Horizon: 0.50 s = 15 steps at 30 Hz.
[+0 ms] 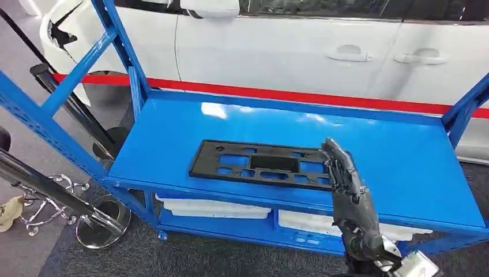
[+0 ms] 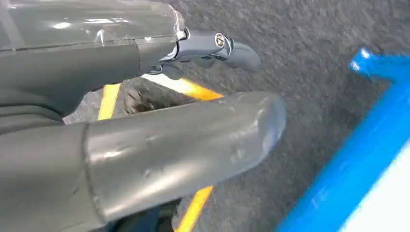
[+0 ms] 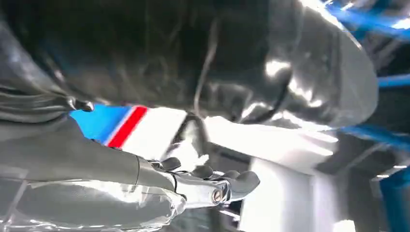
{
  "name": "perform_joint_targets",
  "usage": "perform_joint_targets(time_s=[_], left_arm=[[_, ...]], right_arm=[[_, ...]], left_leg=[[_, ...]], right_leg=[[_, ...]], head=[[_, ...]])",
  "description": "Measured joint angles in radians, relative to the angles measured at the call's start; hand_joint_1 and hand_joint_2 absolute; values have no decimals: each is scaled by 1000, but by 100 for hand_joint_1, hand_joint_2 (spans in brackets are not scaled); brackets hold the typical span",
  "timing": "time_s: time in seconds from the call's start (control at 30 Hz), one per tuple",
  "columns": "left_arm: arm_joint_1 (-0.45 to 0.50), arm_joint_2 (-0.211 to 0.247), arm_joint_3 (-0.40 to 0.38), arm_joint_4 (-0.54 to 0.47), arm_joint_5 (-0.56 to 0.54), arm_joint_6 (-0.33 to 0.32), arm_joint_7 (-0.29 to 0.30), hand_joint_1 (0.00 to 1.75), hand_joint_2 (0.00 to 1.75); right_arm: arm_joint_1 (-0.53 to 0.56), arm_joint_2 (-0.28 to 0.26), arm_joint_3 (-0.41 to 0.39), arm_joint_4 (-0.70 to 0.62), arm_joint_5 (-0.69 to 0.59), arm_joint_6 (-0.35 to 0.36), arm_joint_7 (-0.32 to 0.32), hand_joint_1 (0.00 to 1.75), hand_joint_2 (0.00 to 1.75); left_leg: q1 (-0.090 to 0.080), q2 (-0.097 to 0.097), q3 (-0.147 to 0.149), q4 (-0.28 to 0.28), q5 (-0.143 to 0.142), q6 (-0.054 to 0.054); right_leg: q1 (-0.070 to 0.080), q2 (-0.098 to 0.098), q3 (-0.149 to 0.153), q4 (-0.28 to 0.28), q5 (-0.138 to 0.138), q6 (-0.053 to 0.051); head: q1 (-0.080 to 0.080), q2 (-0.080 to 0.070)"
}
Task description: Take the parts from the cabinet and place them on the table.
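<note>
Black and flat, one part (image 1: 262,164) was seen laid on the blue table (image 1: 403,167), the right hand (image 1: 345,173) raised in front of its end, not gripping it. White parts (image 1: 213,206) remained shelved below. The left hand (image 2: 145,140) hung empty, fingers apart.

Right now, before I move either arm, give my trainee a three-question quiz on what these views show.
1. True or false: the black frame part lies flat on the blue rack's top shelf.
2. Which hand is raised in front of the part's end: A left, B right?
3. What colour are the trays on the shelf below?

Key: 1 true; 2 B; 3 white.
</note>
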Motion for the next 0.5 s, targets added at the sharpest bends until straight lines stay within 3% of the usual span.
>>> perform_joint_targets(time_s=[0.07, 0.1, 0.13, 0.2, 0.27, 0.33, 0.43, 0.47, 0.5], left_arm=[[-3, 0, 0, 0, -5, 0, 0, 0, 0], [-3, 0, 0, 0, -7, -1, -1, 0, 0], [-1, 0, 0, 0, -10, -1, -2, 0, 0], [0, 0, 0, 0, -16, -5, -4, 0, 0], [-2, 2, 0, 0, -25, -7, -6, 0, 0], [-6, 3, 0, 0, -29, -8, -5, 0, 0], [-3, 4, 0, 0, -31, -3, -1, 0, 0], [-1, 4, 0, 0, -35, -3, 0, 0, 0], [-2, 3, 0, 0, -37, -3, 1, 0, 0]], right_arm=[[-15, 0, 5, 38, 11, 0, 34, 0, 175], [-23, 0, 11, 60, 24, -3, 46, 0, 175], [-34, 2, 19, 81, 38, -8, 54, 0, 175], [-65, 8, 52, 128, 94, -32, 65, 0, 175], [-98, 10, 98, 172, 179, -63, 74, 0, 175], [-122, 10, 141, 211, 283, -107, 88, 0, 175], [-134, 4, 193, 251, 496, -230, 105, 0, 175], [-135, -5, 207, 263, 581, -285, 114, 0, 175], [-139, -13, 219, 272, 637, -321, 120, 0, 175]], left_leg=[[4, 4, -99, 161, -74, -8], [5, 5, -140, 219, -91, -11], [5, 5, -161, 234, -81, -14], [5, 5, -140, 132, 14, -11], [-2, 9, -82, -51, 134, 11], [-10, 10, -79, -76, 105, 20], [-8, 7, -71, -84, 126, 33], [1, 10, -59, -98, 133, 36], [3, 9, -55, -102, 132, 40]], right_leg=[[2, -2, 2, 1, -8, -4], [3, -2, 4, 2, -12, -5], [3, -1, 7, 4, -16, -5], [5, 2, 22, 5, -27, -4], [6, 1, 36, 2, -38, -1], [5, 1, 31, 3, -38, 9], [8, -1, 41, -8, -42, 27], [5, -3, 42, 3, -55, 33], [7, -2, 24, 43, -80, 35]], head=[[0, 0], [0, 0], [0, 0], [0, 0], [0, 0], [0, 0], [0, 0], [1, 0], [1, 0]])
